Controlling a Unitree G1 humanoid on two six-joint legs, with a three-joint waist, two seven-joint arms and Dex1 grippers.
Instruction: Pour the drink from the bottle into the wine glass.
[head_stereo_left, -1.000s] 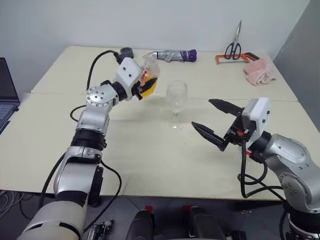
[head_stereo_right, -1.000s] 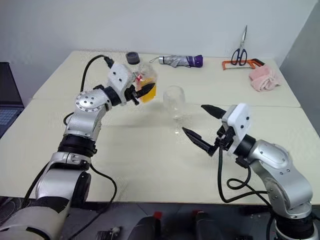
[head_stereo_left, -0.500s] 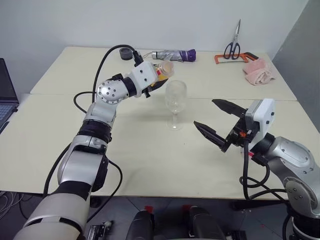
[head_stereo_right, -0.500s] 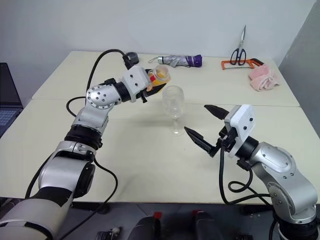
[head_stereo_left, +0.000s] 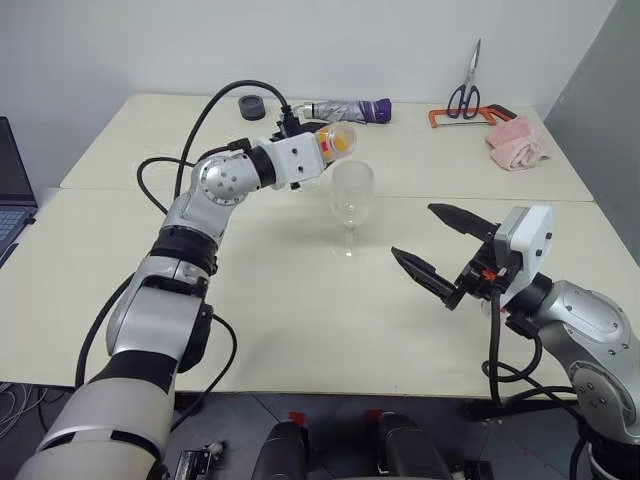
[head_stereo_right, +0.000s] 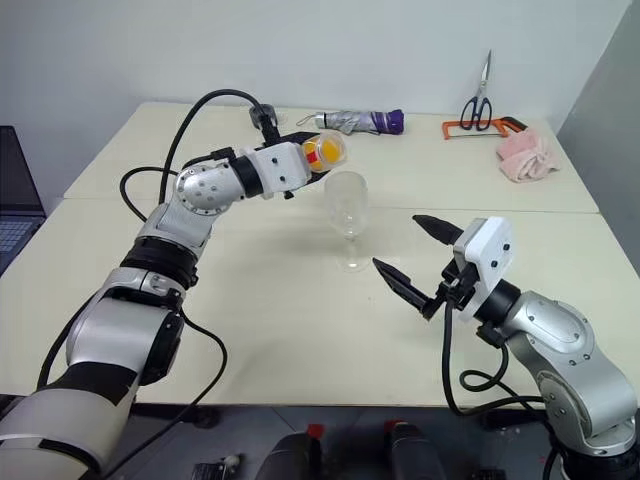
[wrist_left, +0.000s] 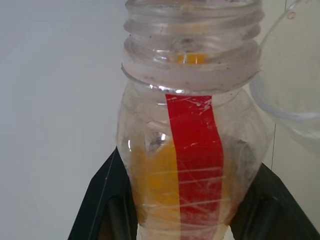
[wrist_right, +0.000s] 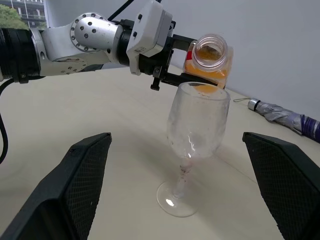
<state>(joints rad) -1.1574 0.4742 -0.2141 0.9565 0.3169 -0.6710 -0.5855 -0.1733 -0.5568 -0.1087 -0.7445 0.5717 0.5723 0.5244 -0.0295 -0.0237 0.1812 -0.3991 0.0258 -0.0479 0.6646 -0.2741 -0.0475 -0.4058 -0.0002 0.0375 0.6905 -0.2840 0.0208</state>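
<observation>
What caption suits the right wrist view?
Left end effector tips a small clear plastic bottle of orange drink above a clear stemmed wine glass.

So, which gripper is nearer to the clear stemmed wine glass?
Left. The left gripper holds the clear plastic bottle just above the wine glass rim; the right gripper waits open, apart.

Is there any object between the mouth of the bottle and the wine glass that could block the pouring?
Nothing visible blocks it. The left gripper holds the bottle tipped on its side, its uncapped mouth just above the rim of the wine glass, and the space between them is free.
</observation>
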